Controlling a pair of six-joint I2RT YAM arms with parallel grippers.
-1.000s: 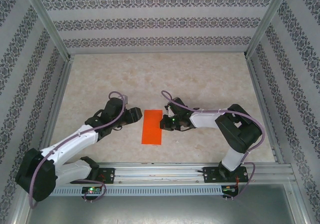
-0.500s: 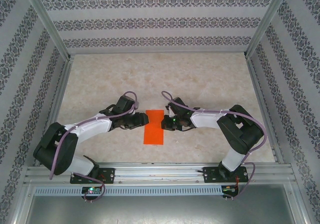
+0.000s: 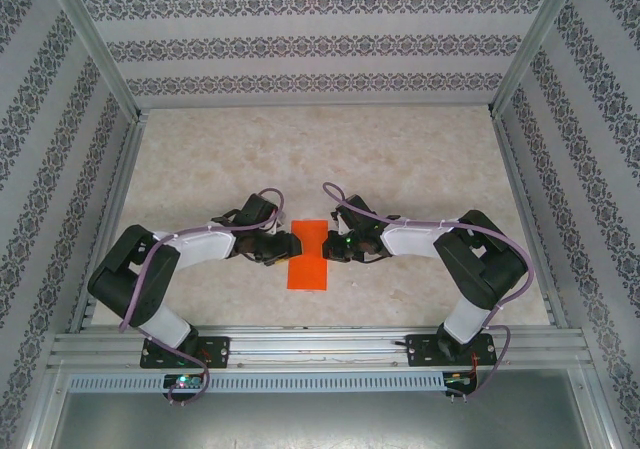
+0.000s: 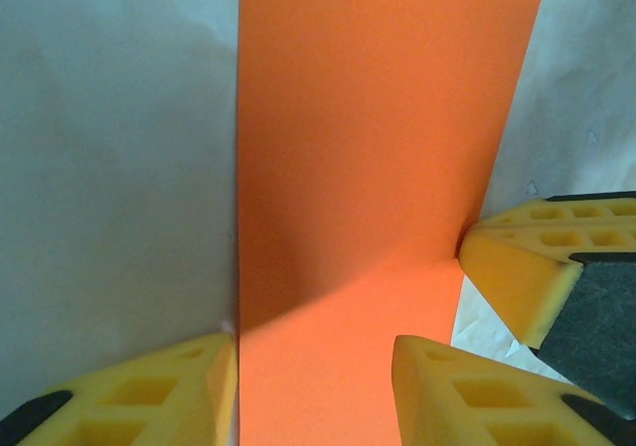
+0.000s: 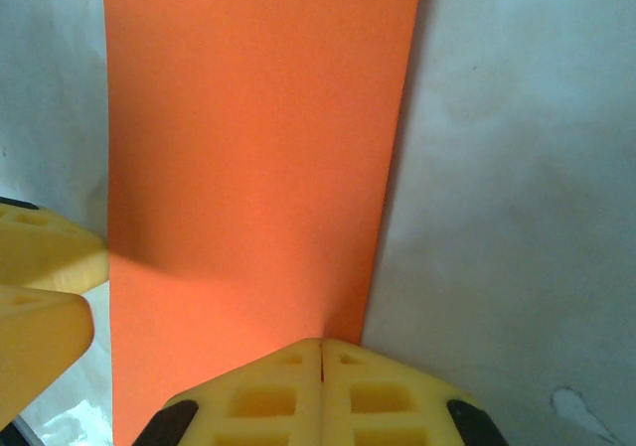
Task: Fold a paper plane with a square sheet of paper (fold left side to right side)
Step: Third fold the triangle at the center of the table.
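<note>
The square sheet of paper lies flat on the table as a tall, narrow orange-red rectangle, not a paper plane shape. My left gripper is low at its left edge. In the left wrist view the paper runs under my left gripper. Its jaws stand apart, one finger at the paper's left edge and the other over the sheet. My right gripper is shut. Its joined tips press on the right edge of the paper.
The table is pale and mottled, walled by patterned panels at the back and both sides. A metal rail carrying both arm bases runs along the near edge. The other gripper's yellow fingers sit close across the sheet.
My left arm has swung right and lowered onto the paper's left edge, its jaws narrowing. The right gripper and the paper have stayed put.
</note>
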